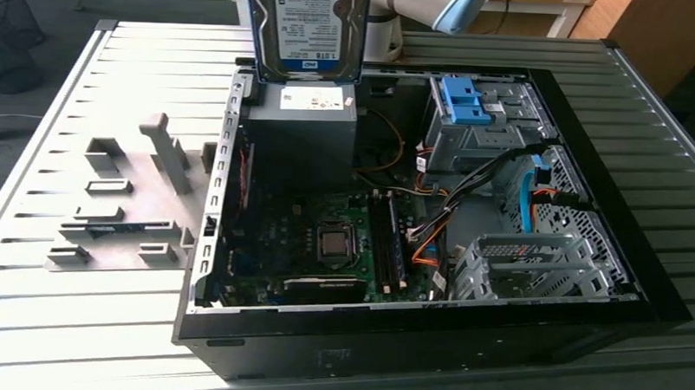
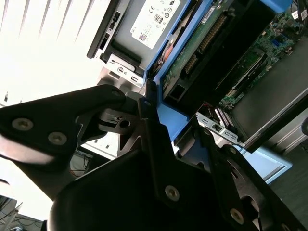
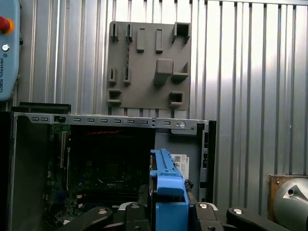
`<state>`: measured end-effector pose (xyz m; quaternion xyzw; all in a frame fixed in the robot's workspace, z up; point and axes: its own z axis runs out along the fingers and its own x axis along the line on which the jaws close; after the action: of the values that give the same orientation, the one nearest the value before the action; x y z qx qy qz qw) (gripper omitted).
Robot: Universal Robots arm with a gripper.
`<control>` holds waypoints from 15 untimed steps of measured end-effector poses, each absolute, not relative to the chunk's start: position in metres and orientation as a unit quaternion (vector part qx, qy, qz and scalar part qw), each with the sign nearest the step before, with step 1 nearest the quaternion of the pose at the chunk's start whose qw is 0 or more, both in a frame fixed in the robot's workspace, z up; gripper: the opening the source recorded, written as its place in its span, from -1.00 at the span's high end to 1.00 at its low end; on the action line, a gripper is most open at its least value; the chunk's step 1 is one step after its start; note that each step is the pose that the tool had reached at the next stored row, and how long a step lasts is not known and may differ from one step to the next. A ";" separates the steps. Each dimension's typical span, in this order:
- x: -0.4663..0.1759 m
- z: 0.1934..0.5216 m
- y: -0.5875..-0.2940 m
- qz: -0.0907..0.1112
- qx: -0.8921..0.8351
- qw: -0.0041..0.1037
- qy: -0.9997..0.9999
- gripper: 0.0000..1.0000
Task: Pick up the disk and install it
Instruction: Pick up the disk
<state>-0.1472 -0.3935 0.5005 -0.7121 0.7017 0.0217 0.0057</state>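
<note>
A: Where is the disk (image 1: 305, 29)?

B: At the top middle of the exterior view. It stands on edge with its label side to the camera, and the frame's edge cuts off its upper part. It is right over the grey box (image 1: 301, 137) with the white sticker (image 1: 316, 98), at the back of the open computer case (image 1: 635, 257). I cannot tell whether it touches the box.

A: And the claw?

B: In the first wrist view the gripper (image 3: 168, 214) has its black fingers (image 3: 211, 216) closed on either side of the disk's blue frame (image 3: 168, 187), seen edge-on. The second wrist view also shows the blue frame pinched between them.

A: What is inside the case?

B: A green main board (image 1: 323, 237) lies on its floor, in the middle of the exterior view. Toward the upper right sits a metal drive cage (image 1: 477, 143) with a bare blue bracket (image 1: 464, 99) on top. Orange and black cables (image 1: 433, 228) run below it.

A: And around it?

B: The case lies on its side on a ribbed metal table (image 1: 88, 342). On the exterior view's left a grey plate (image 1: 121, 209) with raised holders rests on the table, well apart from the disk. Part of the white and blue arm (image 1: 441, 7) shows at the top, just right of the disk.
</note>
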 end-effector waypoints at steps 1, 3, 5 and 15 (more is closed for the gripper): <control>-0.147 0.501 -0.393 0.022 -0.712 0.006 0.702 0.25; -0.147 0.501 -0.393 0.022 -0.712 0.006 0.702 0.25; -0.147 0.501 -0.393 0.022 -0.712 0.006 0.702 0.25; -0.147 0.500 -0.400 0.021 -0.712 0.005 0.702 0.25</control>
<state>-0.1470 -0.4002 0.5005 -0.7121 0.7017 0.0210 0.0050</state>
